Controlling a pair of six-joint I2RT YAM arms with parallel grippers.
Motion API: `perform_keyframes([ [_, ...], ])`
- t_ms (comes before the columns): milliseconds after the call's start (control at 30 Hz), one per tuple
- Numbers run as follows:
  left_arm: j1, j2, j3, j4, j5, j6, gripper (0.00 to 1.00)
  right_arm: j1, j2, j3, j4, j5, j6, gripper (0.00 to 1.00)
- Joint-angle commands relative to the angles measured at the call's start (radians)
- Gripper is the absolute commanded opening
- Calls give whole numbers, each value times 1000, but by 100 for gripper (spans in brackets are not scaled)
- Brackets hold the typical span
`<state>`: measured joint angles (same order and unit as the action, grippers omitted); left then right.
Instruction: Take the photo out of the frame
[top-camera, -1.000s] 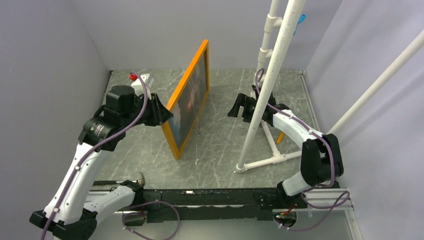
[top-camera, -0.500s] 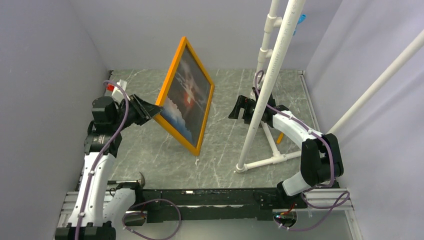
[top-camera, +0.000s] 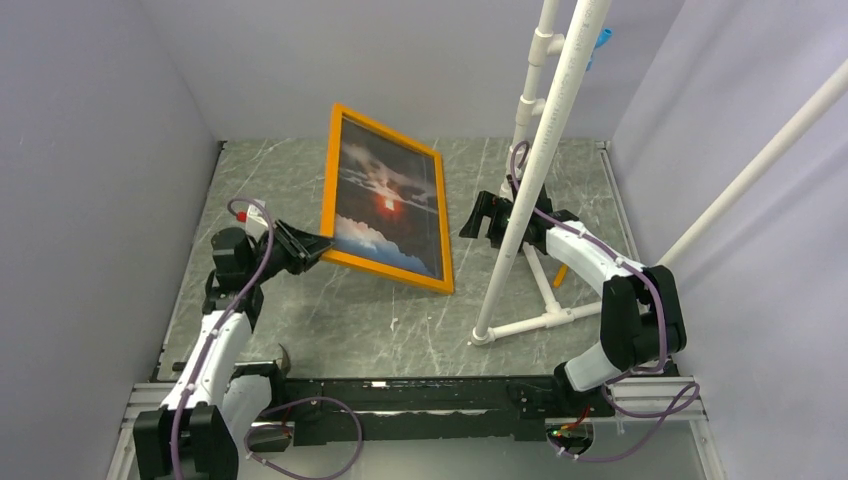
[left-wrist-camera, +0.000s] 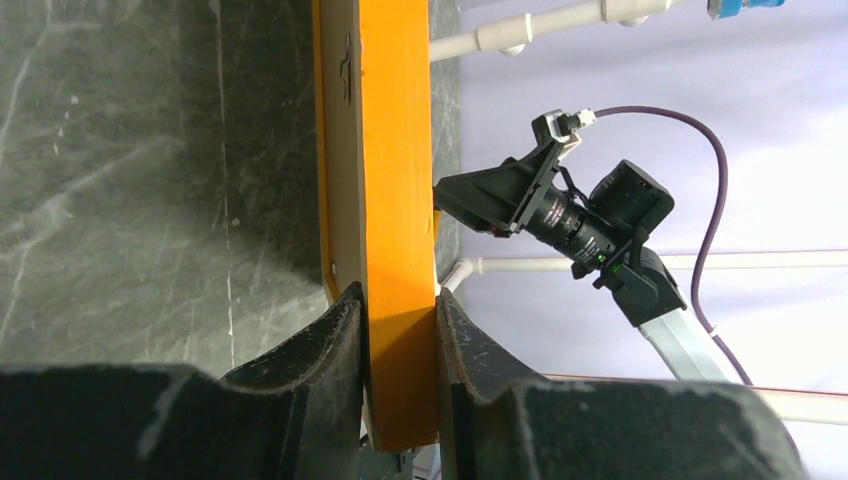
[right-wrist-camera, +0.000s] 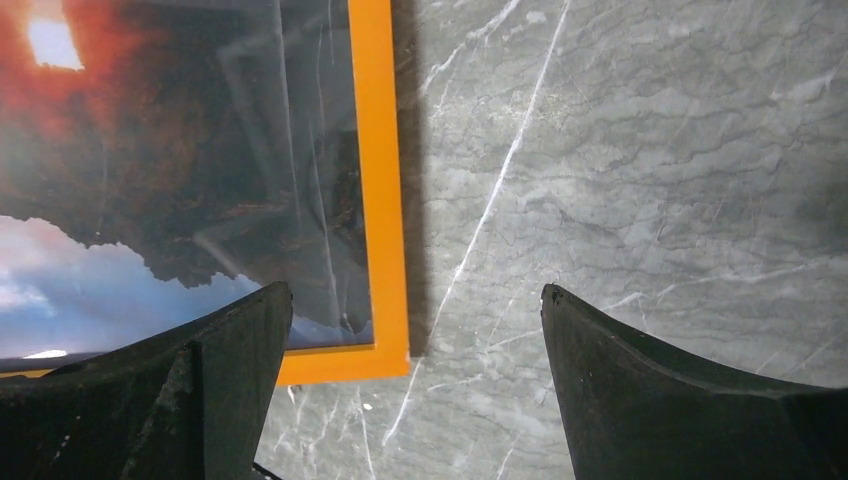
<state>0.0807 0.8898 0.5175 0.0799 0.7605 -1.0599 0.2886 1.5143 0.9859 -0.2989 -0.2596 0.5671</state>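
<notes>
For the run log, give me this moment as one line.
left tool: shut on frame edge | right tool: open, not touching frame | photo: in frame

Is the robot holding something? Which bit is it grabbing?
Yes. The left claw pinches the orange frame by its outer edge, near one corner. The right claw is open and holds nothing.
</notes>
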Motion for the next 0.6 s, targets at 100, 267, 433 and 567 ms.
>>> perform_keyframes([
  [100, -99, 16, -155, 418, 15, -158, 0, -6, 13, -14, 18, 30, -22, 95],
  [267, -215, 98, -223, 568, -59, -217, 0, -9, 2, -27, 6, 55, -41, 95],
  [433, -308, 149, -258, 629, -130, -216, 0, -23, -22, -49, -8, 82, -64, 95],
  [567, -376, 224, -287, 715, -152, -234, 0, -41, -39, -69, -11, 88, -86, 95],
])
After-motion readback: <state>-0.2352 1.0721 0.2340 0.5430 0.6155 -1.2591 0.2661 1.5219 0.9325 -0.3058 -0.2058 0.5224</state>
